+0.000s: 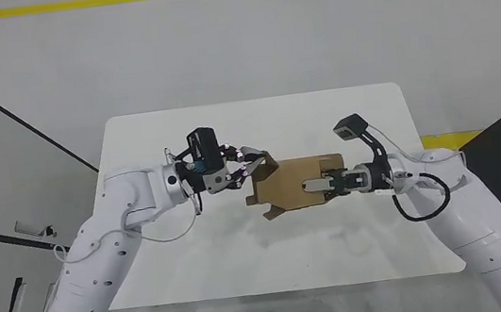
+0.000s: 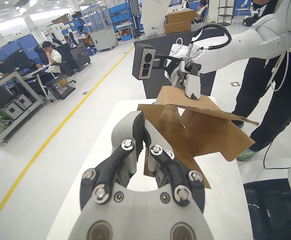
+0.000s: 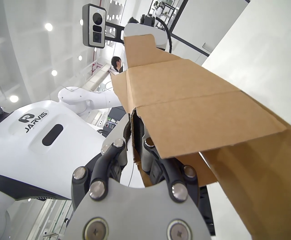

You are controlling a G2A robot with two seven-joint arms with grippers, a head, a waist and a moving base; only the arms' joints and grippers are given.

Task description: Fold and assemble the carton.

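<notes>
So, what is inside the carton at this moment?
The carton is open toward the left wrist view: only its own brown walls and flaps show, no object. The part beneath its top panel is covered, so I cannot tell there.

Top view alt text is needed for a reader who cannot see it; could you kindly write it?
A partly folded brown carton is held over a white table from both sides: the left tool grips one end, and the right tool grips the opposite end.
</notes>
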